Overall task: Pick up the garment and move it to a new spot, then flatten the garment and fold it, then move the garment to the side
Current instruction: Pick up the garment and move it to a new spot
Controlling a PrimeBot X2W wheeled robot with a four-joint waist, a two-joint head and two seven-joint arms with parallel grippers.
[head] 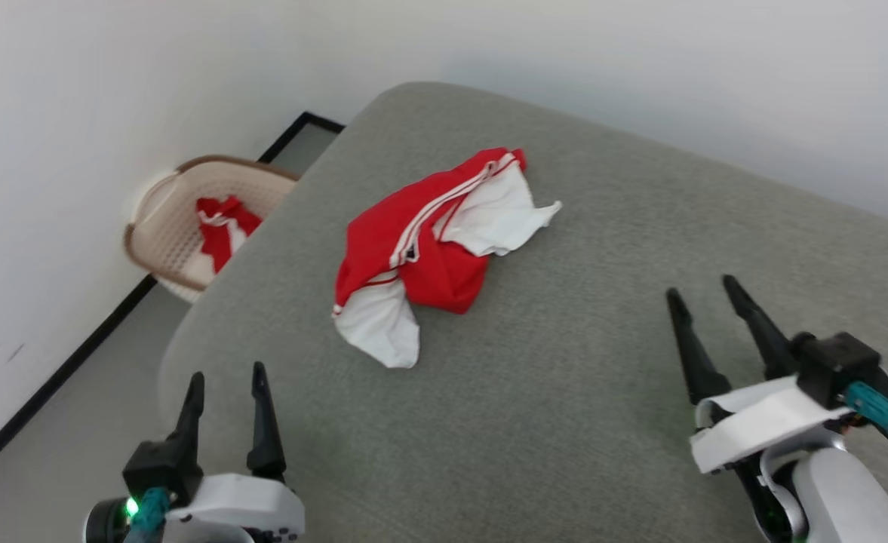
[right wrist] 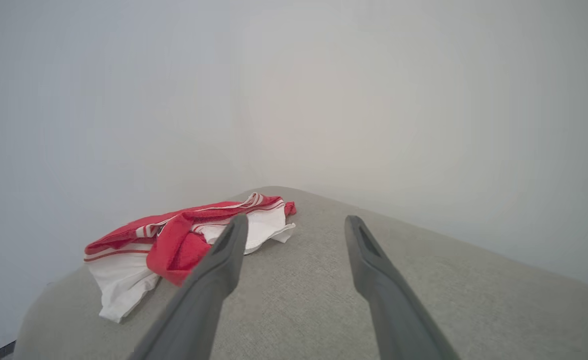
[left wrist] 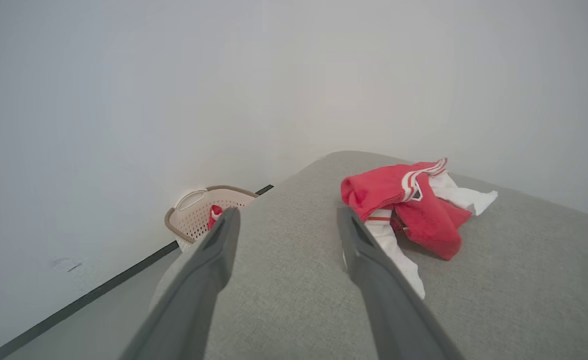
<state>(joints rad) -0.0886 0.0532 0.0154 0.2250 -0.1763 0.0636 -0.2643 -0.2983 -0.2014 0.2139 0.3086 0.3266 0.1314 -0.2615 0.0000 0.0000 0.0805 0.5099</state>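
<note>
Head view: finds garment (head: pixel 428 249) crumpled mid-cushion (head: pixel 602 392), ahead of and between both grippers, touching neither. Runs slantwise: white near end toward left gripper (head: pixel 228 371), striped far end up and off to the right. Finds left gripper spread wide, empty, and nearer, by that white end; finds right gripper (head: pixel 700 286) equally wide and empty, well apart off the right flank. Likely calls for a forward, slightly rightward reach from the left, a leftward one from the right. Agrees in both wrist views: garment off to each gripper's inner side.
</note>
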